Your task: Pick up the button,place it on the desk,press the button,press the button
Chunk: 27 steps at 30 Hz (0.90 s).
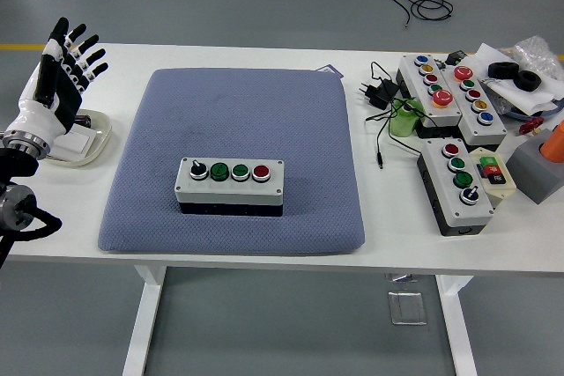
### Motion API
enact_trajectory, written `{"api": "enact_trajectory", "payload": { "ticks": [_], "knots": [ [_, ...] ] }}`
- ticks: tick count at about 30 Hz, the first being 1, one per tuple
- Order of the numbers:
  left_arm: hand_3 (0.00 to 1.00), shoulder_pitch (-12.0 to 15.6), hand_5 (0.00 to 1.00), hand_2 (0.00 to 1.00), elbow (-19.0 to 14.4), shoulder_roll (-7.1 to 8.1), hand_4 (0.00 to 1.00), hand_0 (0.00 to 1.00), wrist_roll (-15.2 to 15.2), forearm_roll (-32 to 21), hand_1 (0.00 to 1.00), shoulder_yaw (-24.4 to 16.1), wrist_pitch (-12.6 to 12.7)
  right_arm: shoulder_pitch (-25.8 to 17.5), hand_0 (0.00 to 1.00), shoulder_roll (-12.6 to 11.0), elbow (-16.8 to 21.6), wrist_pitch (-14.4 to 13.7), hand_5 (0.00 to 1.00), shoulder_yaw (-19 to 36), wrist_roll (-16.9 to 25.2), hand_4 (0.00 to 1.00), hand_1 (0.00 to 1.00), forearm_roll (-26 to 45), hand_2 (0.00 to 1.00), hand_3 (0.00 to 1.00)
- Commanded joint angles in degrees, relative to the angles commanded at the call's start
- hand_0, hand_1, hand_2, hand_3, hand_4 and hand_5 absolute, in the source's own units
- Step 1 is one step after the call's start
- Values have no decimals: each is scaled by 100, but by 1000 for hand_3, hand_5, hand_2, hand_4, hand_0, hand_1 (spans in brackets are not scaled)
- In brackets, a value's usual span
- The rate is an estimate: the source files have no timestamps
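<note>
A grey button box [230, 185] with a black selector knob, two green buttons and one red button lies on the blue-grey mat [233, 121] in the middle of the table. My left hand [63, 63] is raised at the table's far left edge, well clear of the box. Its fingers are spread and it holds nothing. My right hand is out of view.
A white dish [81, 140] sits at the left, just by my left hand. At the right stand more button boxes [448, 94], [460, 184], a black adapter with cable [377, 94], a green object [404, 121], a grey block [538, 169] and bags.
</note>
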Motion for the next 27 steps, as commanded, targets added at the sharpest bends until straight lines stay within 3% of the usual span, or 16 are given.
{"api": "enact_trajectory", "payload": {
  "ticks": [27],
  "knots": [
    [998,-39,998,991,107,23,765,916,29,-63,948,38,-90,42,630,6,0,0,243,17,0,305,549,-20,624,569]
  ]
}}
